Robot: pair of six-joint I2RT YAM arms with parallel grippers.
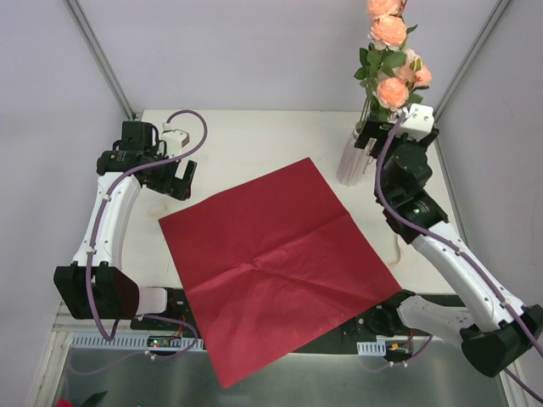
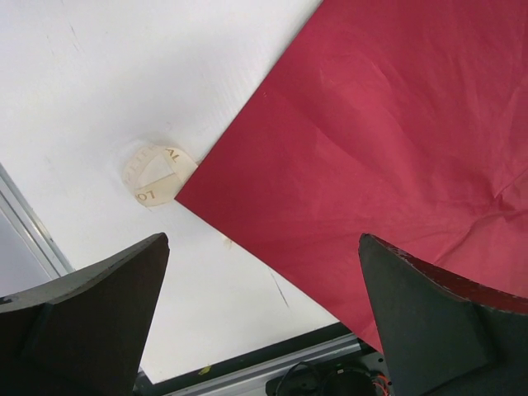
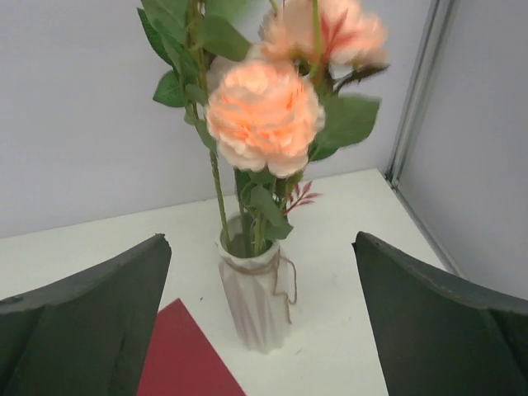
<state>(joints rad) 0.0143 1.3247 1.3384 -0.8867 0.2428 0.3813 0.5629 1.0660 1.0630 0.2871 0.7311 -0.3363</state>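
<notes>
The left gripper [image 2: 262,247] hangs over the white table [image 2: 82,74], spread wide and holding nothing. Between its fingers lies one corner of the square red paper sheet [image 2: 396,140], touching a round cream sticker [image 2: 153,175]. The right gripper [image 3: 260,247], equally wide and empty, faces the white ribbed vase [image 3: 256,305] centred just beyond its fingers, with peach-pink flowers [image 3: 264,115] rising above.

White table [image 1: 254,140], matte surface. One red sheet [image 1: 276,263] lies flat on it, creased, set diagonally; its near corner overhangs the table's near edge. A small round printed label [image 2: 153,175] touches the sheet's left corner. A white ribbed vase [image 1: 349,161] with peach flowers [image 1: 392,89] stands upright at far right, just beside the sheet.
</notes>
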